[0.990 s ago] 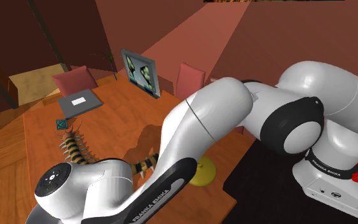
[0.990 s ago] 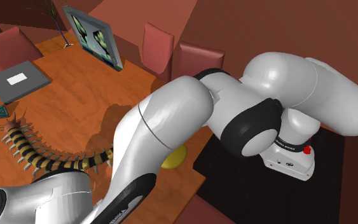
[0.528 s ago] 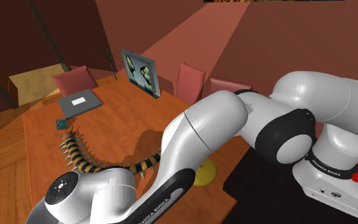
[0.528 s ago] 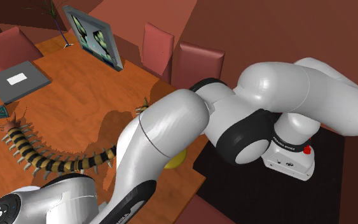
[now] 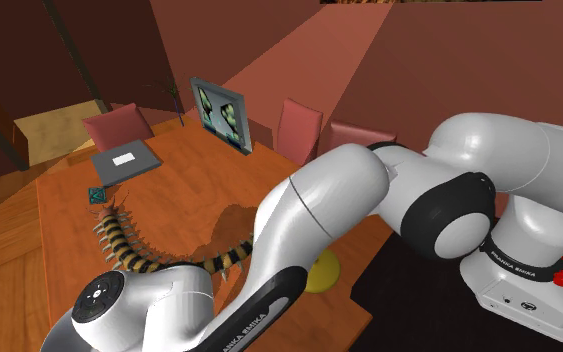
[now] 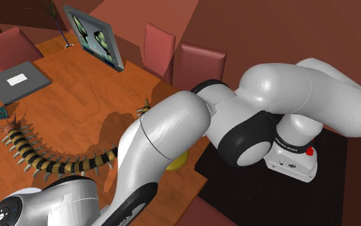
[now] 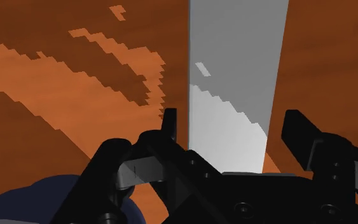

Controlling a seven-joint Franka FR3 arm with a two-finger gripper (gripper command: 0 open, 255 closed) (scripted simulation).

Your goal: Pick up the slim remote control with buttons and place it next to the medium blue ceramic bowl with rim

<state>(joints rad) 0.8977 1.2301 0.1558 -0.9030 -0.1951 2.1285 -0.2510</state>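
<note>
Grasp not yet made: near a dark blue shape (image 7: 18, 207) that may be the bowl, the black gripper (image 7: 233, 127) hangs low over the wooden table (image 7: 37, 83), its fingers spread to either side of the remote (image 7: 234, 63) without pinching it. The remote, drawn as a plain grey slim slab with no buttons showing, lies flat on the table between them. Closing, lifting and setting it by the bowl are all left to do.

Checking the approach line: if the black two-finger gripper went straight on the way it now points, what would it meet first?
Probably the long, flat grey slab lying on the orange-brown wooden table. In the wrist view it lies straight ahead, between the open fingers of the gripper. How far off it is cannot be told.
</note>
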